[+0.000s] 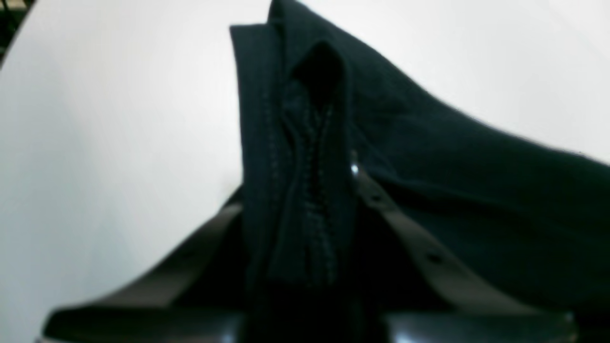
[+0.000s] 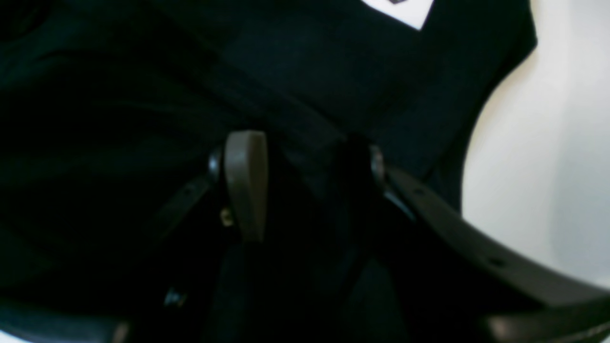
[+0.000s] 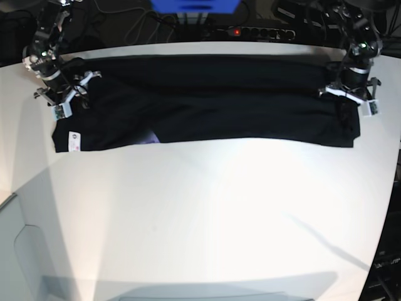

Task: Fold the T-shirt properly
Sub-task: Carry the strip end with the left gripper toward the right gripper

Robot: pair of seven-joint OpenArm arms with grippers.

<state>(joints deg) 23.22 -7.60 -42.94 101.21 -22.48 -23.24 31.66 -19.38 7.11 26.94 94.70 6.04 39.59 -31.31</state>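
**Along the table's far edge: shirt in a long band, one gripper at each end**

Across the far part of the white table (image 3: 207, 207) the T-shirt (image 3: 207, 106) is lying as a long black band, reaching nearly from the left edge to the right edge. Its folds are hard to read, black on black. A small white tag (image 3: 73, 140) is showing at the near left corner of the cloth, print too small to make out.

The left gripper (image 1: 310, 190) is pinching a bunched, stitched ridge of cloth, jaws drawn in narrow on it; its fingertips are buried in fabric. In the base view it is sitting at the band's right end (image 3: 351, 94).

The right gripper (image 2: 305, 157) is standing with jaws half open over dark cloth at the band's left end (image 3: 62, 94). One tan finger (image 2: 245, 183) is showing, the other is mostly lost in shadow; whether the pads are touching cloth, cannot tell.
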